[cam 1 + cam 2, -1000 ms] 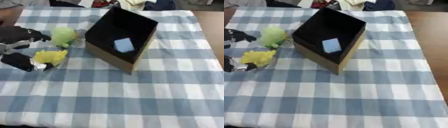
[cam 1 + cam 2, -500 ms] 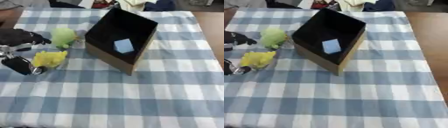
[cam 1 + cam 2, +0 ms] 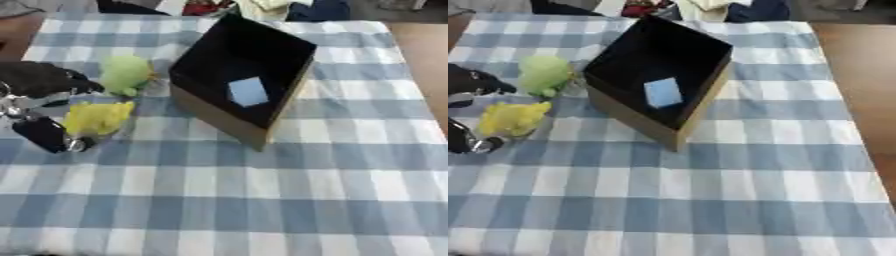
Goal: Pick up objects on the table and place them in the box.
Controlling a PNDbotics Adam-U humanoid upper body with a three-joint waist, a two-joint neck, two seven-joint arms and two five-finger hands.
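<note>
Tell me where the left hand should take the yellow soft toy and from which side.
Probably take the yellow soft toy across its bulging middle, coming down from above and from the left. The left hand is already beside it there. The toy's right side faces the box wall, and the green toy lies just beyond it, so those approaches look more cramped.

Both head eyes look down at a slant onto the checked surface [image 3: 262, 200], sharing the box [image 3: 658, 80]; the right view sits slightly rightward.
</note>
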